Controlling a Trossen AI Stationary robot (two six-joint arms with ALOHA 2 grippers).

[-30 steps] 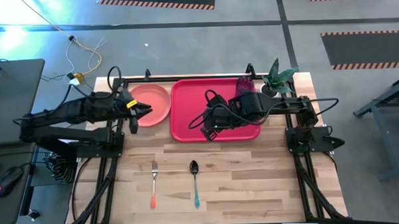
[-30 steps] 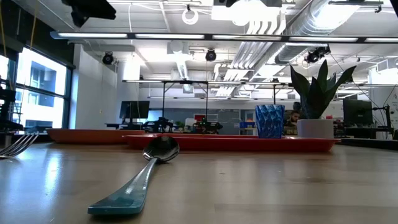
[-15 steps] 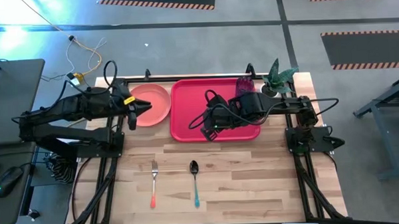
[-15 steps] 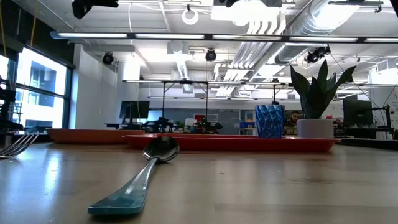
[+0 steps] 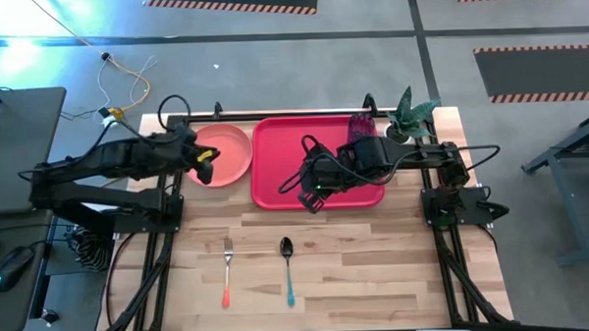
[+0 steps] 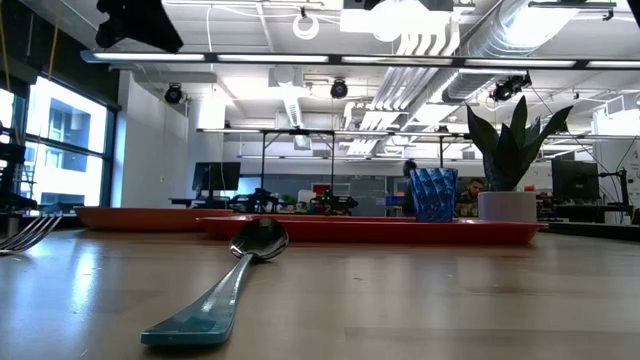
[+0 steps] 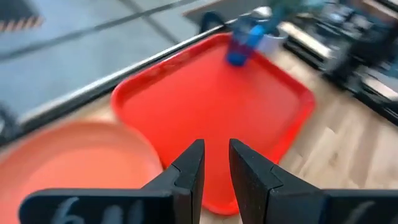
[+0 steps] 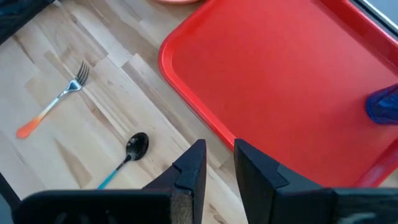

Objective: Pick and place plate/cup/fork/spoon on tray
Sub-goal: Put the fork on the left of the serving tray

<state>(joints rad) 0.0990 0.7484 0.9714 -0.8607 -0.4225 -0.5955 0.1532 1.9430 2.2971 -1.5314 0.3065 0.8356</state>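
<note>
The salmon-pink plate (image 5: pixel 227 153) rests on the table left of the red tray (image 5: pixel 314 163). The blue cup (image 5: pixel 361 126) stands in the tray's far right corner. The fork (image 5: pixel 226 271) with its orange handle and the spoon (image 5: pixel 287 272) with its teal handle lie side by side near the table's front. My left gripper (image 5: pixel 205 172) hangs above the plate's left rim, empty, with a narrow gap between its fingers (image 7: pixel 214 163). My right gripper (image 5: pixel 308 196) hovers over the tray's near edge, empty, also with a narrow gap (image 8: pixel 217 163).
A white pot with a green plant (image 5: pixel 409 117) stands at the table's far right corner, just beyond the tray and the cup. Bare wood lies between the tray and the cutlery. A black rail runs along the table's far edge.
My left gripper has shifted a little over the plate's left rim, first rising and then coming down, and has turned somewhat. My right arm and all the objects have stayed where they were.
</note>
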